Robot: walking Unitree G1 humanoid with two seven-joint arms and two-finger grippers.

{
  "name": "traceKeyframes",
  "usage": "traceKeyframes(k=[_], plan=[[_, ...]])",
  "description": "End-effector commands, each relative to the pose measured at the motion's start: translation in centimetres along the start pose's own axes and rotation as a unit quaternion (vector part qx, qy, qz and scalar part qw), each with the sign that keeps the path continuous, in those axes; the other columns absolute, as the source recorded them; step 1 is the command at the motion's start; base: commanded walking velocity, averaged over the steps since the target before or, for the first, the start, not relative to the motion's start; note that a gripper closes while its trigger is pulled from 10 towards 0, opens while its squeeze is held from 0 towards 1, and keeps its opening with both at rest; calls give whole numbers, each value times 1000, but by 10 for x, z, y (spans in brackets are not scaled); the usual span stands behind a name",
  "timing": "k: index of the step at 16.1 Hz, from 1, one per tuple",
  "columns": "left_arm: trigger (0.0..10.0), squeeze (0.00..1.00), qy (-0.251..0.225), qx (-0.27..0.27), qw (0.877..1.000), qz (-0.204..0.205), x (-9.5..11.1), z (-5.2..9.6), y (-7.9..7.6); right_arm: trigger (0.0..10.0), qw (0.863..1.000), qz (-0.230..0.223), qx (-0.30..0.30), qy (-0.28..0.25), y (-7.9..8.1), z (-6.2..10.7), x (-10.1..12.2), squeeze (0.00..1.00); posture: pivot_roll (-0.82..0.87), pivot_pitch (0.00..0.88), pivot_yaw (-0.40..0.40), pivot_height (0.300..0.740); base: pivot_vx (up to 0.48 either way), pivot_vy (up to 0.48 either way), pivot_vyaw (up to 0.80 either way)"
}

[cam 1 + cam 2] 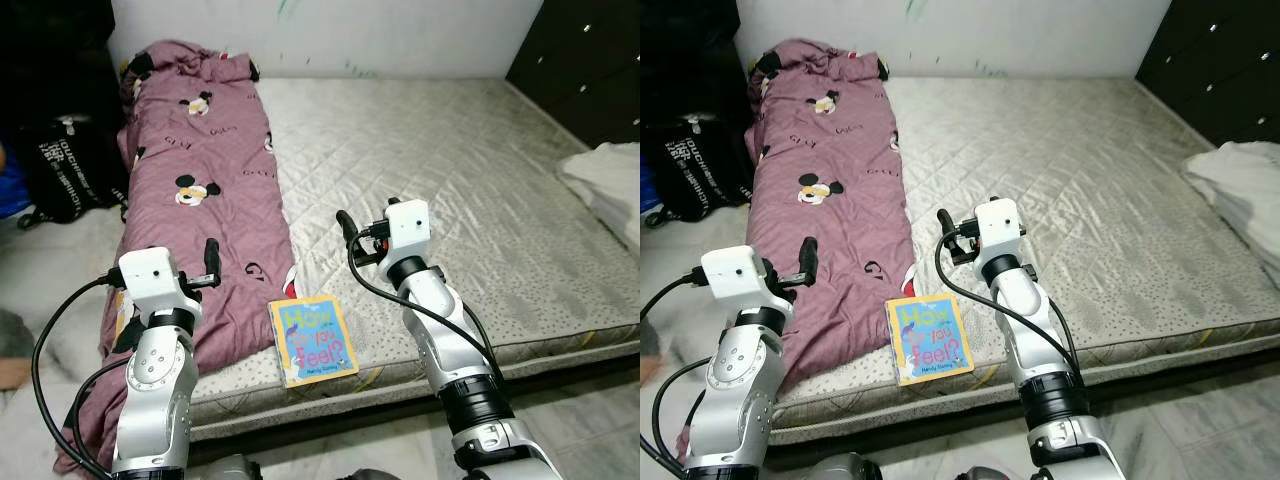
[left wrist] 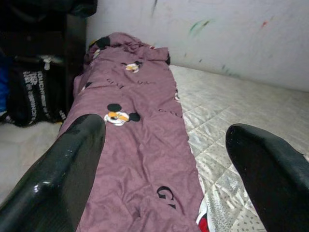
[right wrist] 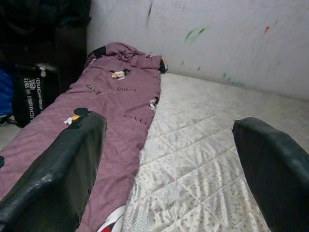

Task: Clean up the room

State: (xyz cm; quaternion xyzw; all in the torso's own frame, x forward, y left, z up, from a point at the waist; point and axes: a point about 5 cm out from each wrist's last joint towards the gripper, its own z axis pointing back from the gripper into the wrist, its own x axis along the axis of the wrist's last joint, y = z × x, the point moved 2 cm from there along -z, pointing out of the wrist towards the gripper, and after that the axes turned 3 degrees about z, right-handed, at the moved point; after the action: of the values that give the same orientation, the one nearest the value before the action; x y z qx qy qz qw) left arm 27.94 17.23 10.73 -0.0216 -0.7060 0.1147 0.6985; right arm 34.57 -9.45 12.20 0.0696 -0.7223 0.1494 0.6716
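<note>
Hovering over the mattress (image 1: 480,190), left claw (image 2: 164,159) and right claw (image 3: 169,159) splayed wide, arms forward

Right gripper (image 3: 166,169) fingers spread wide over mattress (image 3: 207,159); purple blanket (image 3: 96,121) along its left side, black bag (image 3: 34,96) beyond.

I see a bare quilted mattress (image 1: 480,180) low on pale marble floor (image 1: 590,400). White wall (image 1: 400,35) w/ green scuffs behind. Dark drawers (image 1: 585,60) at right, black bag (image 1: 70,170) on left. Even light.
</note>
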Motion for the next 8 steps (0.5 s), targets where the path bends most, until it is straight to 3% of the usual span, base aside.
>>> traceKeyframes(k=[1,4,8], plan=[[10000,0,-7,0,1000,5,4,1,-1,10000,1000,-6,-7,-1,-3,2,1,0,35,0,-73,740,0,0,0],[10000,0,-7,-9,1000,4,7,2,-3,10000,1000,-13,-2,7,-2,8,-3,0,41,21,-90,724,0,0,0],[10000,0,-2,18,1000,2,6,10,11,10000,999,-27,13,18,5,21,-9,0,44,66,-77,682,0,0,0]])
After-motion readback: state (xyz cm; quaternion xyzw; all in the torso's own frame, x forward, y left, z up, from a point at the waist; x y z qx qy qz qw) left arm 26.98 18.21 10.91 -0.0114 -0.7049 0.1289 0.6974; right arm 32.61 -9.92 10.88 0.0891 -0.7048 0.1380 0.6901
